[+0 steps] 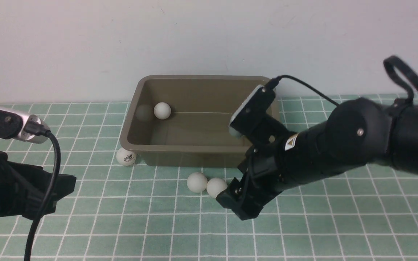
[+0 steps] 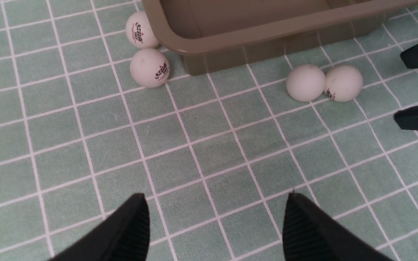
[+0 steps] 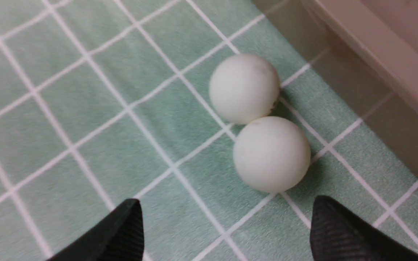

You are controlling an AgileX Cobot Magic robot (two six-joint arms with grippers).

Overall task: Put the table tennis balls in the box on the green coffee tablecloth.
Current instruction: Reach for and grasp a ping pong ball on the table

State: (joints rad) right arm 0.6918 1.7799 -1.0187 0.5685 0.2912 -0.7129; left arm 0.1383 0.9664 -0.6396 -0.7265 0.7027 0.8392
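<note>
The olive-brown box stands at the back of the green coffee tablecloth, with one table tennis ball inside at its left end. Two white balls touch each other on the cloth just in front of the box. My right gripper is open, low over the cloth, just to the right of the nearer ball, with nothing between its fingers. Two logo-printed balls rest against the box's front-left corner. My left gripper is open and empty over bare cloth, well short of them.
A pale wall rises directly behind the box. In the left wrist view the right gripper's black fingertips show just to the right of the pair of balls. My left arm's cable hangs at the far left.
</note>
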